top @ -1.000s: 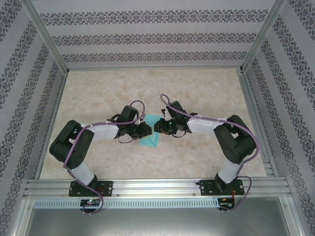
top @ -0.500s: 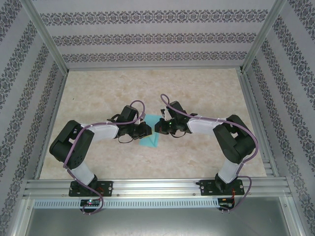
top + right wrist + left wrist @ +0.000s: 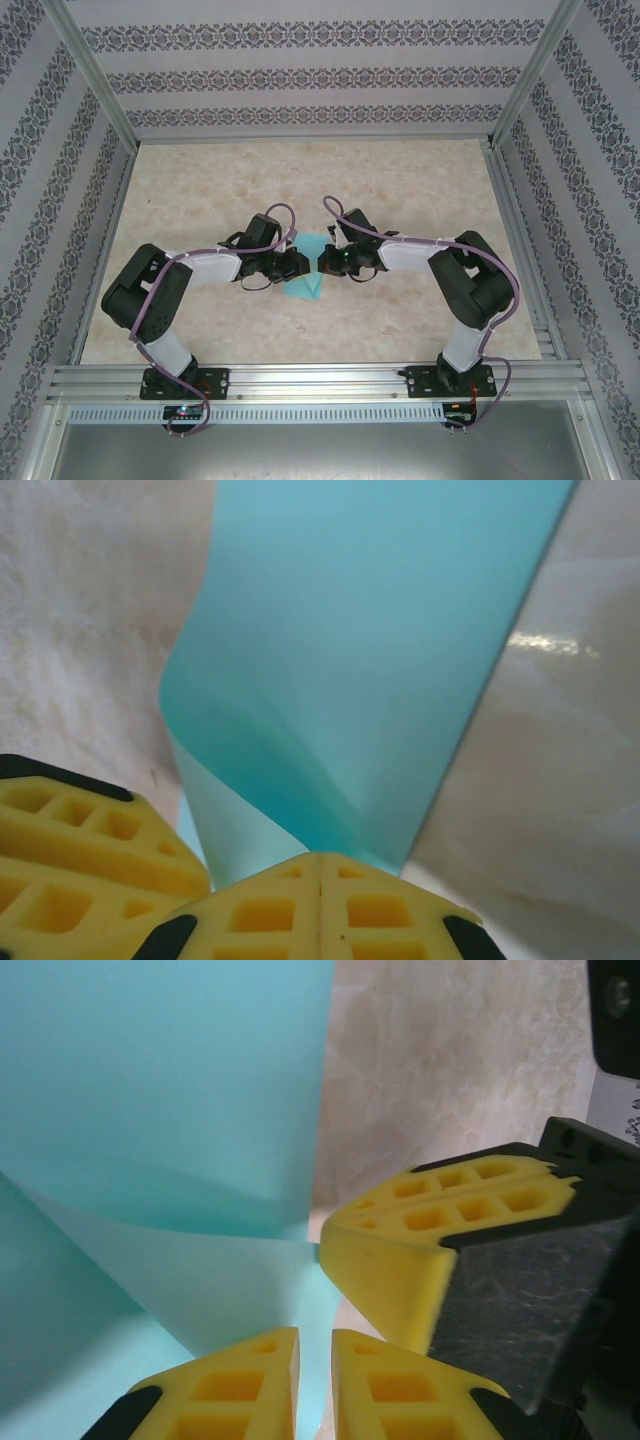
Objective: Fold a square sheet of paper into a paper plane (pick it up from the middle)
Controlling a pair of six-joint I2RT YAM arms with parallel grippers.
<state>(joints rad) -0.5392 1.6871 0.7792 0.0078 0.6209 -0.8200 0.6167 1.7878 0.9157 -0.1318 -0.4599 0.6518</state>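
The square sheet of paper [image 3: 303, 288] is turquoise and lies at mid table between both arms. My right gripper [image 3: 322, 262] is shut on a raised fold of it; in the right wrist view the sheet [image 3: 370, 630] curls up into the closed yellow tips [image 3: 320, 858]. My left gripper [image 3: 300, 263] faces it, almost touching. In the left wrist view its jaws [image 3: 315, 1335] stand a narrow gap apart, with the bent sheet [image 3: 170, 1090] running into the gap. The right gripper's finger [image 3: 390, 1270] sits just right of them. No paper plane shape shows.
The beige marbled tabletop [image 3: 420, 180] surrounds the paper. Aluminium frame rails [image 3: 515, 240] and patterned walls border it on three sides. The arm bases [image 3: 170, 380] stand on the near rail.
My right gripper has closed onto the paper fold. The left gripper has kept its place and its narrow gap.
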